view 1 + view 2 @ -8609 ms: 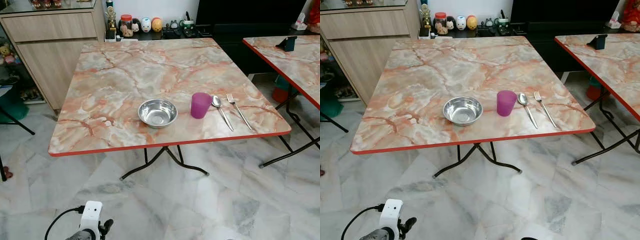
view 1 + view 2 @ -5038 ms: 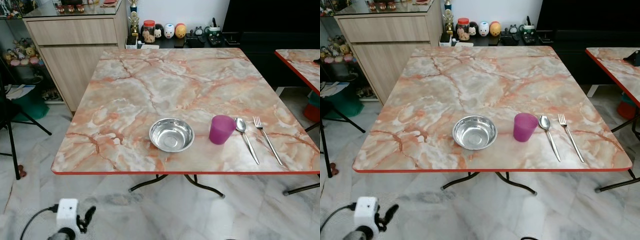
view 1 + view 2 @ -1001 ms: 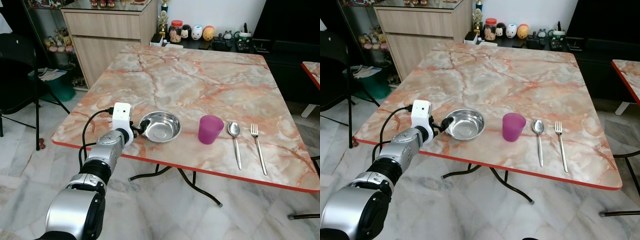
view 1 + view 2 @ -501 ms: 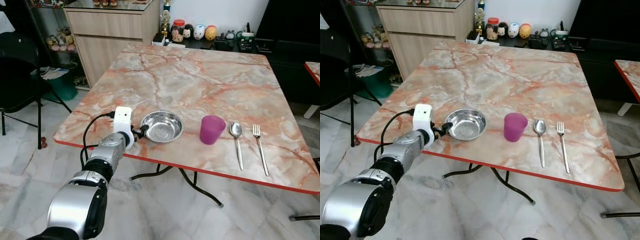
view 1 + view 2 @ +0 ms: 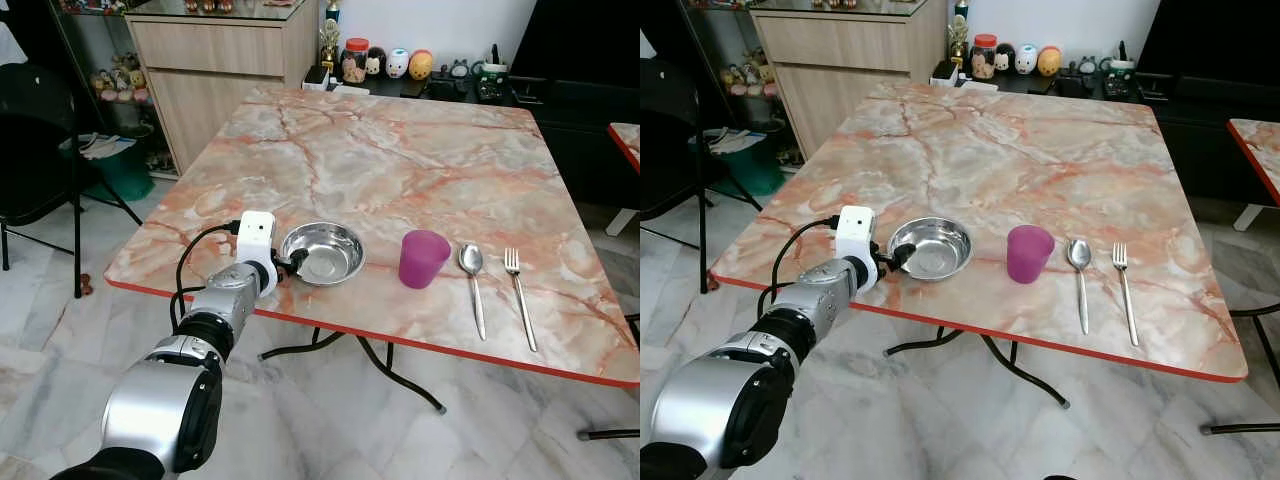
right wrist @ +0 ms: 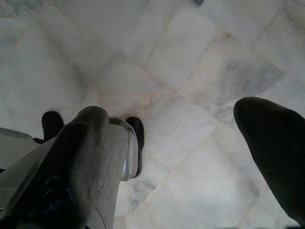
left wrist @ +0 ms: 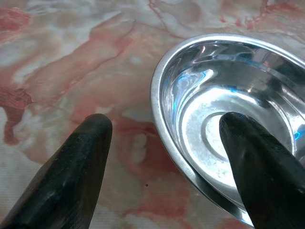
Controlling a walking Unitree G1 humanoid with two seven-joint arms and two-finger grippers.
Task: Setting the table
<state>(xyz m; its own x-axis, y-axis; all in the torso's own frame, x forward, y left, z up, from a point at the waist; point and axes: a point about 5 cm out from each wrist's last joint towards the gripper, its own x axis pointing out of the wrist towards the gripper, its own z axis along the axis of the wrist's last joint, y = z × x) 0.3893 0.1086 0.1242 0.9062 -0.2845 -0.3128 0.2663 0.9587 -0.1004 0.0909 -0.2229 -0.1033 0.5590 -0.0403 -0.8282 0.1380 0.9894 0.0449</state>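
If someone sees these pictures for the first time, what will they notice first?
Probably the silver left arm reaching to the marble-patterned table, its left gripper open astride the rim of the steel bowl near the front edge. To the bowl's right stand a purple cup, a spoon and a fork in a row.

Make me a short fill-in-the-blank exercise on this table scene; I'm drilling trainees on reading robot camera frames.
1. The left tool straddles the rim of the steel ____, one finger inside and one outside.
2. The cup is ____ in colour.
3. Between the cup and the fork lies a ____.
4. The right tool hangs over the marble ____.

Missing words: bowl; purple; spoon; floor
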